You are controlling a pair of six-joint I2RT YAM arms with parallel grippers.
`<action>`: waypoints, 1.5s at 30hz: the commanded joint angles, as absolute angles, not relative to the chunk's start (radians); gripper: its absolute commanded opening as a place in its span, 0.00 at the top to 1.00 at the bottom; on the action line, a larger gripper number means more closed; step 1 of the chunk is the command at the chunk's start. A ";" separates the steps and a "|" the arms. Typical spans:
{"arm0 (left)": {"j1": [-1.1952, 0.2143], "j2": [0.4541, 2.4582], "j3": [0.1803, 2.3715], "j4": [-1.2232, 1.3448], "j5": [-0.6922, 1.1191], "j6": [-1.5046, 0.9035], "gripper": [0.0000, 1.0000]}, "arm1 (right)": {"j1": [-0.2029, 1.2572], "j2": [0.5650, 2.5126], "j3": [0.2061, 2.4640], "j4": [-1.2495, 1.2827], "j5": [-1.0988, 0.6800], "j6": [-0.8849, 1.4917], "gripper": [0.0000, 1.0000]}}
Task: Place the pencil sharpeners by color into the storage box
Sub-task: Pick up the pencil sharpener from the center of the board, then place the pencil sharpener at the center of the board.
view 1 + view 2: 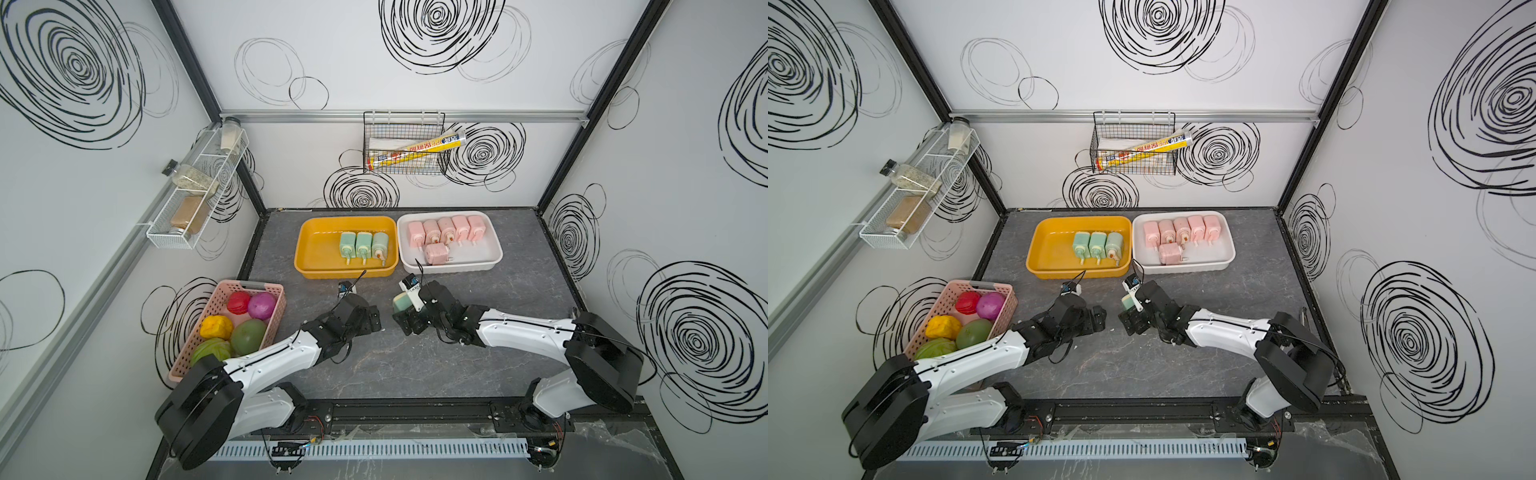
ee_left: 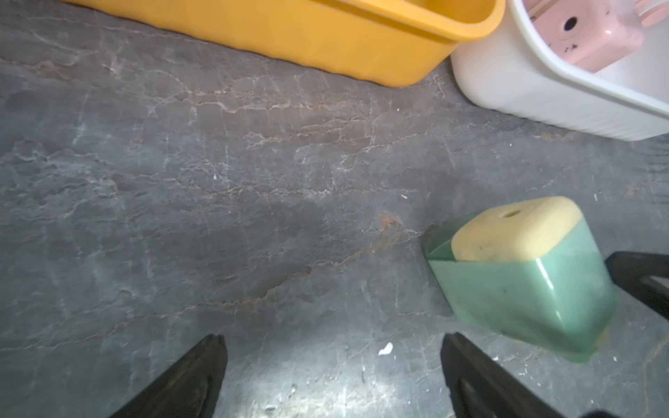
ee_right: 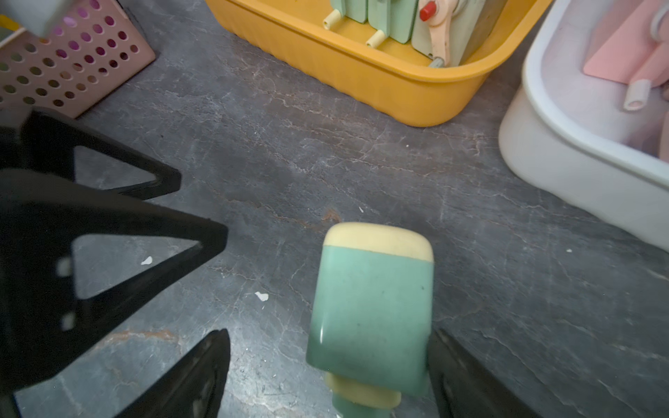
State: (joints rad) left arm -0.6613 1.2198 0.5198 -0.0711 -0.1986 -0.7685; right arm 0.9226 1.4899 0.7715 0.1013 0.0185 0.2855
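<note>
A mint-green pencil sharpener (image 3: pixel 373 307) with a cream end cap lies tilted between the black fingers of the right gripper (image 3: pixel 329 331). The jaws are spread wider than the block: one finger (image 3: pixel 456 376) touches its side and the other (image 3: pixel 202 369) stands clear of it, so nothing is clamped. Whether the block rests fully on the dark grey marbled tabletop (image 1: pixel 415 365) cannot be told. In both top views it sits low over the table, in front of the gap between the two trays. The left gripper (image 2: pixel 333 336) hangs just beside it with its fingers wide apart and nothing between them. Behind them, the rectangular yellow plastic tray (image 1: pixel 320 245) holds three green sharpeners (image 1: pixel 363 245) side by side at its right end, nozzles toward the arms. The rectangular white plastic tray (image 1: pixel 486 253), just beside it, holds six pink sharpeners (image 1: pixel 446 228), five in a row and one lying in front of them. A perforated pink plastic basket (image 1: pixel 266 286) of round toy fruits (image 1: pixel 249 340) stands at the table's left edge.
</note>
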 commanded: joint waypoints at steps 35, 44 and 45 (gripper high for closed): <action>-0.680 1.550 0.816 -0.071 -0.284 -0.620 0.01 | 0.908 1.287 0.665 0.087 -0.042 0.353 0.00; -0.737 1.365 0.706 0.009 -0.310 -0.632 0.01 | 0.810 1.149 0.584 0.044 0.076 0.352 0.00; -0.751 1.352 0.706 0.017 -0.307 -0.624 0.01 | 0.801 1.141 0.581 0.033 0.075 0.344 0.00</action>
State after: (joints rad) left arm -0.7265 1.3922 0.7280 -0.0483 -0.3073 -0.6418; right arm 0.8284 1.1660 0.6014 0.0753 0.0349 0.3515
